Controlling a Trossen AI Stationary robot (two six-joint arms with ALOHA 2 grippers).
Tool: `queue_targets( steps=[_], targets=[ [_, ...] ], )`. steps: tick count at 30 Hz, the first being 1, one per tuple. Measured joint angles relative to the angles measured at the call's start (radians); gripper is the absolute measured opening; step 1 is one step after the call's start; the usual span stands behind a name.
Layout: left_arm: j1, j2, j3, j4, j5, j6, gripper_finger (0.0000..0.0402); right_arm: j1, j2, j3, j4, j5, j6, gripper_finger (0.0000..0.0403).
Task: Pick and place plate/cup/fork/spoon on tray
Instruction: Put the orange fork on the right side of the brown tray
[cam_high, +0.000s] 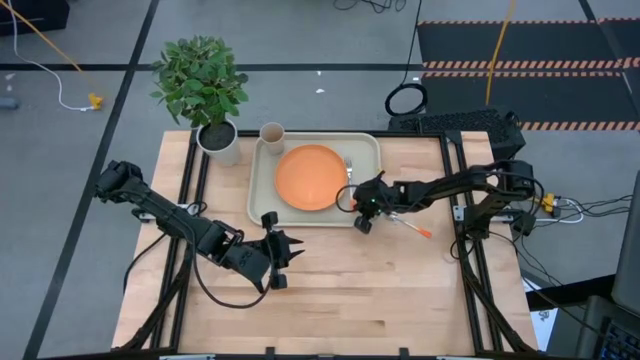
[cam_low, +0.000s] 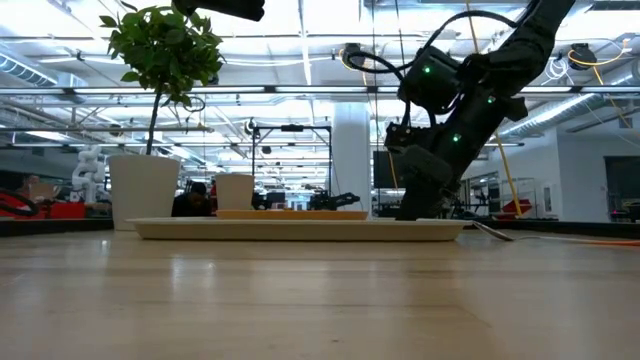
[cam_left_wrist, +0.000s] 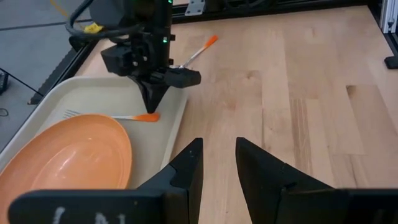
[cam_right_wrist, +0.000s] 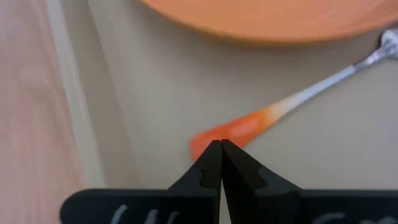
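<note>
The tray (cam_high: 262, 185) holds the orange plate (cam_high: 311, 177) and the beige cup (cam_high: 271, 133) in its far left corner. The fork (cam_left_wrist: 112, 116) lies flat on the tray beside the plate, its orange handle end (cam_right_wrist: 233, 130) toward the tray's near right corner. My right gripper (cam_right_wrist: 219, 152) is shut and points down right at that handle end. The spoon (cam_high: 412, 226) lies on the table right of the tray, its bowl hidden behind my right gripper. My left gripper (cam_left_wrist: 219, 162) is open and empty over the table near the tray's near edge. My right gripper's shut fingertips (cam_left_wrist: 152, 104) come from above and stand at the tip of the fork's orange handle end (cam_right_wrist: 205, 144). I cannot tell whether they touch it. The fork lies flat on the tray floor.
A white pot with a green plant (cam_high: 218, 140) stands at the tray's far left, next to the cup. Bare wooden table (cam_high: 380, 290) spreads toward the near edge. Black frame rails (cam_high: 462, 210) run along both sides.
</note>
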Motion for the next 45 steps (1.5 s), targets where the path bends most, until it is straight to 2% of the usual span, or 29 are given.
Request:
queue_targets(
  steps=[17, 30, 45],
  targets=[
    [0.0, 0.0, 0.0, 0.0, 0.0, -0.007, 0.0097, 0.017, -0.039, 0.001, 0.009, -0.002, 0.012, 0.0],
    [0.0, 0.0, 0.0, 0.002, 0.0, -0.004, 0.0097, 0.017, 0.049, 0.004, 0.036, 0.028, 0.03, 0.0],
    [0.0, 0.0, 0.0, 0.001, 0.001, 0.005, 0.0097, 0.014, 0.057, 0.003, 0.044, 0.052, 0.035, 0.0]
  ],
)
